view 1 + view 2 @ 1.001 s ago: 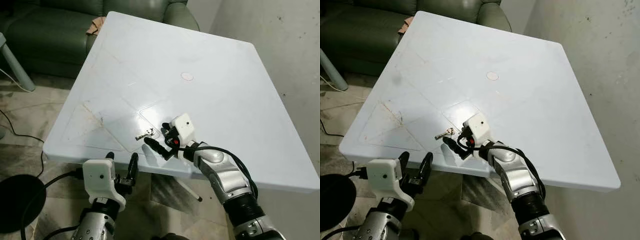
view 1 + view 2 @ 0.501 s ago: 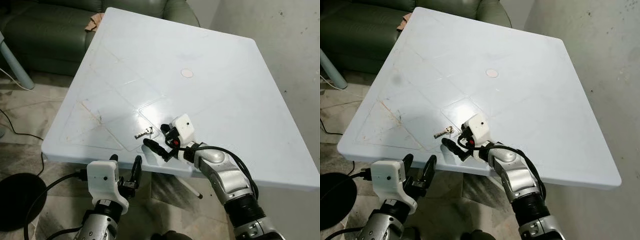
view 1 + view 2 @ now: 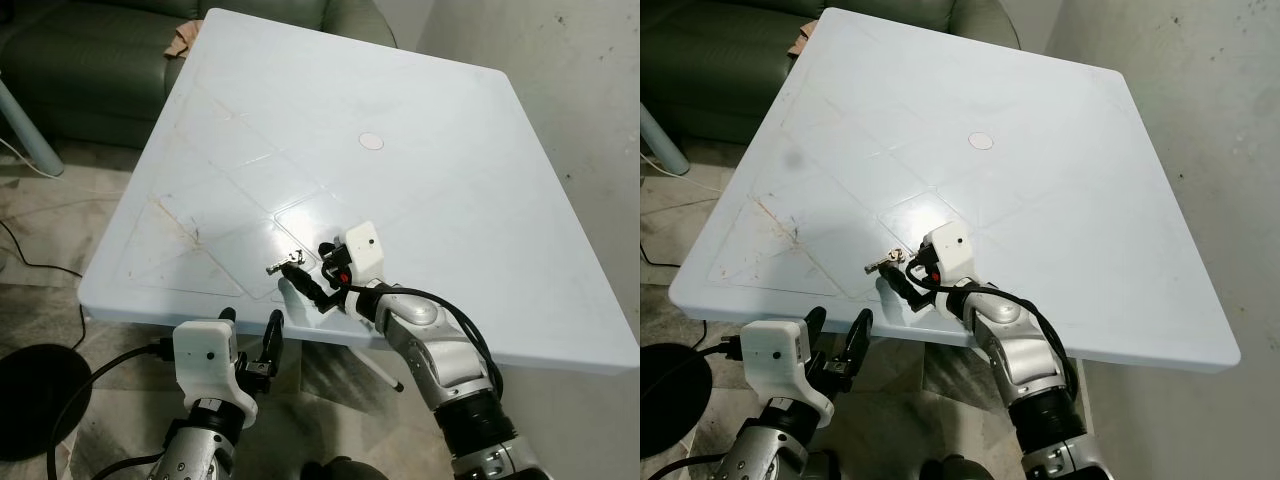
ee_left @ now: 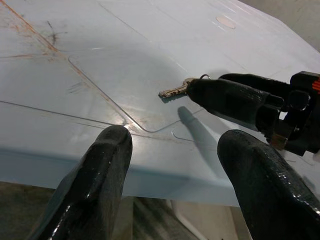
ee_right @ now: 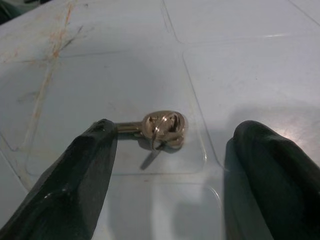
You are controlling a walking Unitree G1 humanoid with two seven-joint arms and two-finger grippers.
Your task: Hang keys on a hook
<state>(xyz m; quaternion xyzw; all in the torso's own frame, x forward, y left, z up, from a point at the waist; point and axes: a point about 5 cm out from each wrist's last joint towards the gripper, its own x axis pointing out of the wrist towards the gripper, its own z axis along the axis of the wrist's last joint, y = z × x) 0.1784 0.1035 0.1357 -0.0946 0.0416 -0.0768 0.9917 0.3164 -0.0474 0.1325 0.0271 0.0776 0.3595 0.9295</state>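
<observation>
My right gripper point(image 5: 167, 150) wide open, straddling keys point(image 5: 161, 127) on table point(image 3: 450, 200) near edge; grasp, lift, hanging all left.

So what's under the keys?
The keys lie flat on the pale blue table, between the right gripper's open fingers. Whatever is beneath the tabletop there is hidden.

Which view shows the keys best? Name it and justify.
The right wrist view: the keys lie close up between the open jaws of the right gripper, ring and head distinct. The left wrist view shows them small, partly behind a black finger. Both eye views show only a tiny glint on the table.
</observation>
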